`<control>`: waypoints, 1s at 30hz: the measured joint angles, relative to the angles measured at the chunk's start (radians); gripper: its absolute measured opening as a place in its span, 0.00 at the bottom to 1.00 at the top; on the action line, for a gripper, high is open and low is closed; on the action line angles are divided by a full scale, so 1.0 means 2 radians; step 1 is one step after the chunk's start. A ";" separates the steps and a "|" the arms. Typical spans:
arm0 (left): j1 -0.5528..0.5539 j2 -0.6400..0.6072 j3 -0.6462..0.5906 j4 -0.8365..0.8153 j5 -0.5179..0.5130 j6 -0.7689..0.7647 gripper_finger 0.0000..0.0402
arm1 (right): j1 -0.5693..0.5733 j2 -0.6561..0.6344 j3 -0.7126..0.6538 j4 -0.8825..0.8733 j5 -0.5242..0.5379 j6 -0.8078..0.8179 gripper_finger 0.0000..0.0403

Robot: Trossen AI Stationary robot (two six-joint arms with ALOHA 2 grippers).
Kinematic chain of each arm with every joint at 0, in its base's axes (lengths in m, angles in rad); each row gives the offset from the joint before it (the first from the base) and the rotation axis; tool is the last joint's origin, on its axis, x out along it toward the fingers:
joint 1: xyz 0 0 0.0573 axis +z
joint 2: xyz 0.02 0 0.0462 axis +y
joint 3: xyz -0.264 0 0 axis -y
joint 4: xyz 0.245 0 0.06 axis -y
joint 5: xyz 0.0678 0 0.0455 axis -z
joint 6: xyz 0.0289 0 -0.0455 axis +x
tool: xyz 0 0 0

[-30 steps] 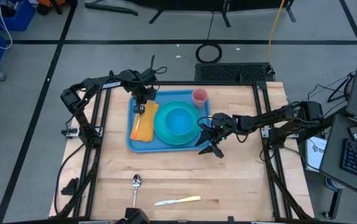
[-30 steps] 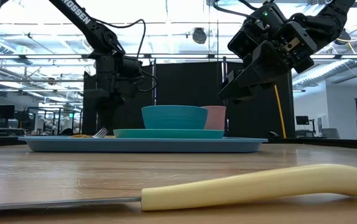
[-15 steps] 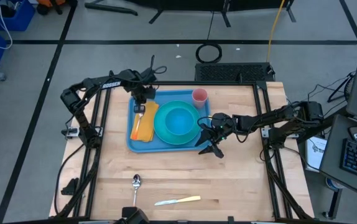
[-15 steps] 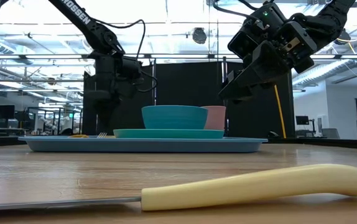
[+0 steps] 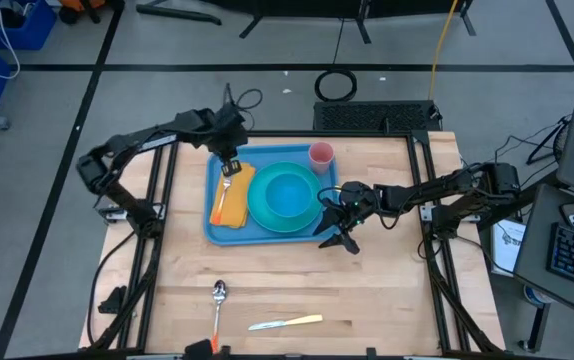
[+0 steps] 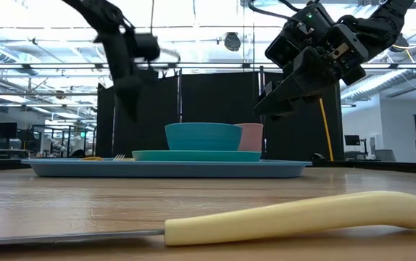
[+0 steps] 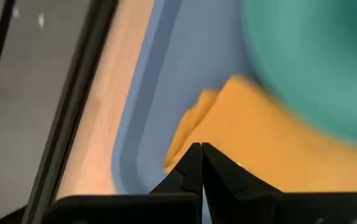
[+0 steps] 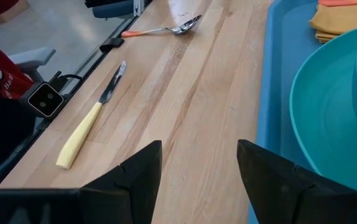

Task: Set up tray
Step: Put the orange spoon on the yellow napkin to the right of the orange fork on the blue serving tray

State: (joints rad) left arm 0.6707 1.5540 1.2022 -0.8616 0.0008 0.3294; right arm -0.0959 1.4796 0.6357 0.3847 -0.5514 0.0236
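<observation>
The light-blue tray [image 5: 210, 222] lies on the table's far half. On it are a teal plate [image 5: 267, 215] with a teal bowl [image 5: 289, 192], a pink cup [image 5: 321, 155], and an orange napkin [image 5: 232, 195] at the left end. A fork [image 5: 228, 170] lies on the napkin. My left gripper [image 5: 231, 158] hangs shut above the napkin's far end [image 7: 228, 99], touching nothing. My right gripper [image 5: 343, 240] stands open just off the tray's near right corner, with nothing between its fingers [image 8: 141, 171].
A spoon [image 5: 219, 293] with an orange handle and a knife [image 5: 287, 322] with a pale yellow handle lie on the bare wood near the table's front edge. Black frame rails run along both table sides.
My left gripper has risen from the fork and napkin at the tray's left end and rolled about its own axis, staying shut. The fork's tines, raised a second ago, now lie low on the napkin.
</observation>
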 joint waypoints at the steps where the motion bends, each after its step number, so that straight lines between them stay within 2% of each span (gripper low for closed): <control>1: -0.007 -0.015 0.000 0.003 0.004 -0.011 0.01 | 0.000 0.000 0.000 0.000 0.000 0.003 0.49; 6: -0.050 -0.088 -0.020 0.058 0.010 -0.113 0.04 | 0.000 0.000 -0.003 0.000 0.000 0.009 0.49; 10: -0.093 -0.122 -0.036 0.056 0.004 -0.191 0.03 | 0.000 0.000 -0.016 0.003 0.001 0.009 0.49; 16: -0.194 -0.155 -0.085 0.091 -0.058 -0.282 0.01 | 0.000 0.000 -0.034 0.056 0.002 0.040 0.49; 20: -0.274 -0.169 -0.137 0.177 -0.131 -0.322 0.05 | 0.002 0.000 -0.035 0.067 0.002 0.063 0.49; 25: -0.367 -0.180 -0.204 0.239 -0.207 -0.377 0.06 | 0.023 0.000 -0.035 0.092 0.002 0.091 0.49; 28: -0.424 -0.180 -0.242 0.290 -0.284 -0.422 0.06 | 0.042 0.000 -0.035 0.122 0.008 0.104 0.49; 30: -0.462 -0.179 -0.264 0.324 -0.332 -0.433 0.06 | 0.056 0.000 -0.035 0.144 0.036 0.115 0.49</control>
State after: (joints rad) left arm -0.2526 1.1956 0.6749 -0.2126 -0.6640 -0.5366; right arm 0.0153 1.4792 0.5659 0.6719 -0.4802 0.2542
